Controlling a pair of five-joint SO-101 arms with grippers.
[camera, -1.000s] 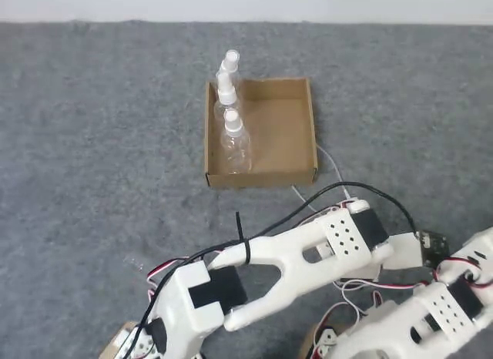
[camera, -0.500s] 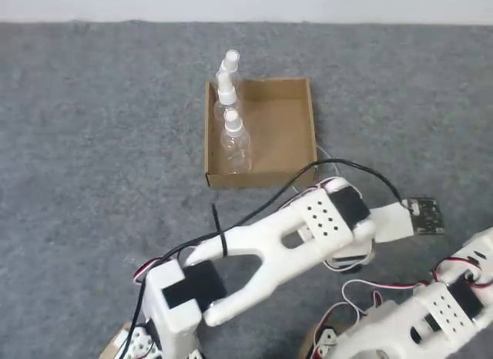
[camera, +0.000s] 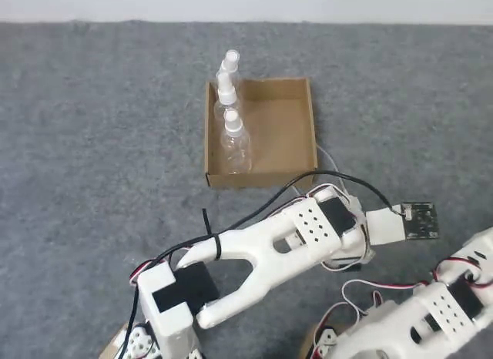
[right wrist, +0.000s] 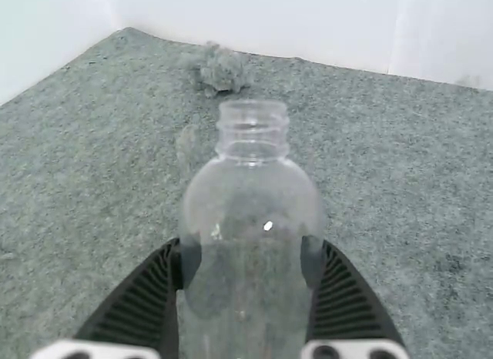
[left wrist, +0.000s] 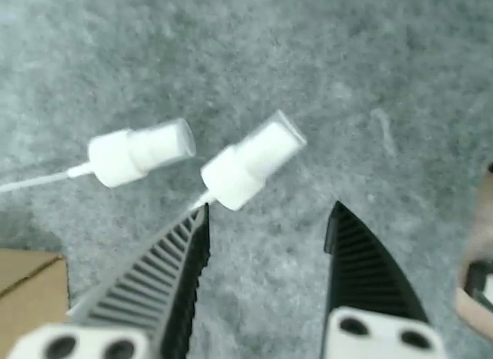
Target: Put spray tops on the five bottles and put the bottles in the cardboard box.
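— Three clear plastic bottles with white spray tops [camera: 236, 147] are seen lined up along one wall inside the open brown cardboard box [camera: 311, 128], on the grey carpeted worktop [camera: 92, 143]. What is shown at the arms?

— The left end effector [left wrist: 269, 213] is held spread, and two loose white spray tops [left wrist: 139, 152] lie side by side on the carpet just past its tips. A clear, uncapped plastic bottle [right wrist: 250, 213] is pinched by the right end effector [right wrist: 248, 255], its open neck pointing away from the wrist.
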